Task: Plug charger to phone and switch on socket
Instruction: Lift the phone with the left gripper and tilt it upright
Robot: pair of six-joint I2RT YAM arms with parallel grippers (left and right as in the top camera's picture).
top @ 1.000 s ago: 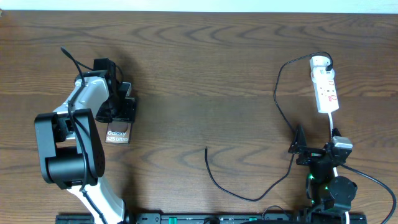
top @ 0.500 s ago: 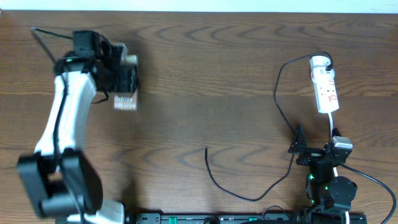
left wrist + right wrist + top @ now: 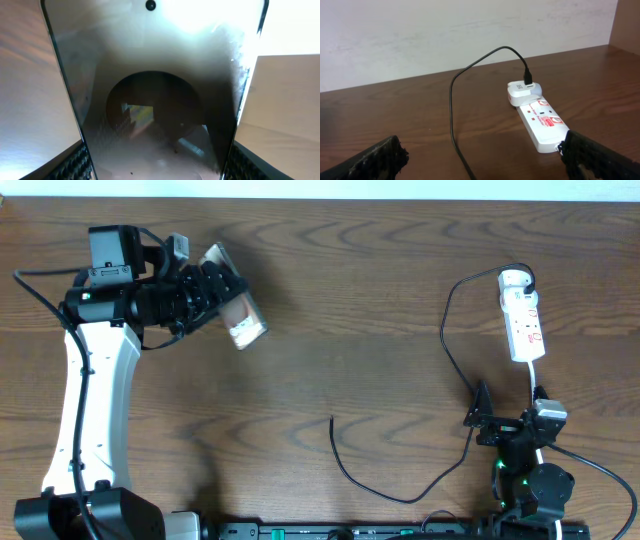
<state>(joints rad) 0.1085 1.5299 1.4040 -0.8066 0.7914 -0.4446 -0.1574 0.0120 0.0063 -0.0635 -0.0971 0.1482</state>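
My left gripper (image 3: 205, 288) is shut on the phone (image 3: 236, 310) and holds it tilted above the table at the far left. In the left wrist view the phone's glossy face (image 3: 155, 90) fills the frame between my two fingers. The black charger cable (image 3: 447, 330) runs from its plug in the white socket strip (image 3: 523, 320) at the far right down to a loose tip (image 3: 333, 420) at the table's middle front. My right gripper (image 3: 482, 412) is open and empty near the front right. The right wrist view shows the socket strip (image 3: 540, 117) and the cable (image 3: 454, 115) ahead of the open gripper (image 3: 480, 157).
The strip's white cord (image 3: 535, 385) runs toward the right arm's base (image 3: 530, 480). A pale wall stands behind the table's far edge (image 3: 445, 30).
My left gripper has lifted the phone off the table, carried it up toward the far edge and swung it rightward, tilting it. The right arm has not moved.
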